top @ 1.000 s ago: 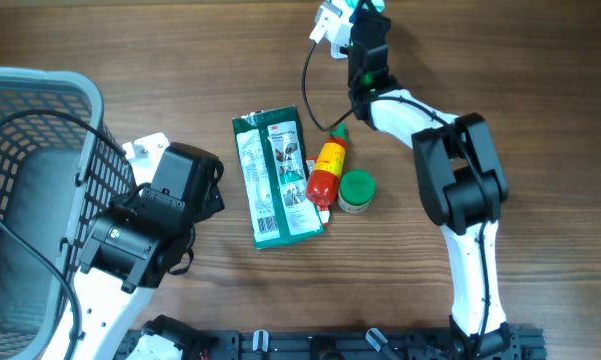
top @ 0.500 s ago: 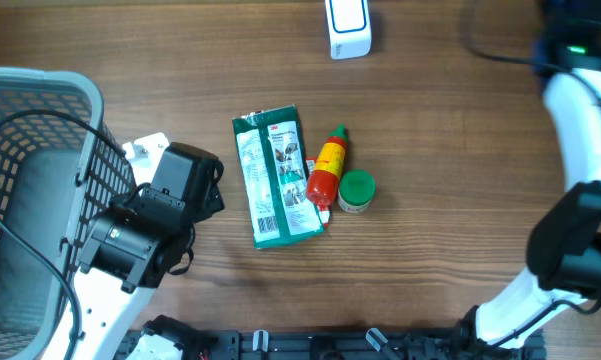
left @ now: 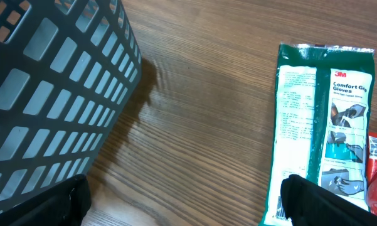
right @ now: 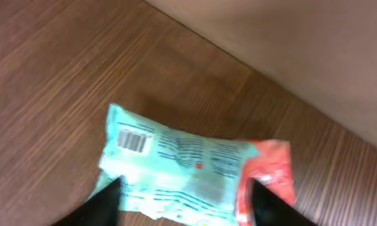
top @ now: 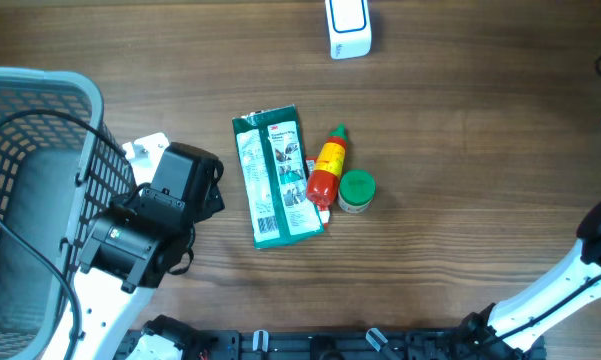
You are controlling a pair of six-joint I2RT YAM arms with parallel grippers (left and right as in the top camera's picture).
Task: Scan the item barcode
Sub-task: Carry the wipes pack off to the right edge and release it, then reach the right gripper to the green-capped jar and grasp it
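Brown wooden tabletop (right: 44, 69). A teal packet (right: 188, 166), barcode (right: 130, 141) facing up, sits between the spread right jaws near the tabletop's edge. The left jaws are spread wide, holding nothing.

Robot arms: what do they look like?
The left arm is chunky black blocks on a white tube, with a black cable looping off. The right arm is white with a black joint. The left pincer and right pincer have black fingers.

place: mock shop checkout | cues: basket (top: 40, 90), scanner (top: 347, 25), packaged goods (top: 277, 175), wooden table (top: 460, 150)
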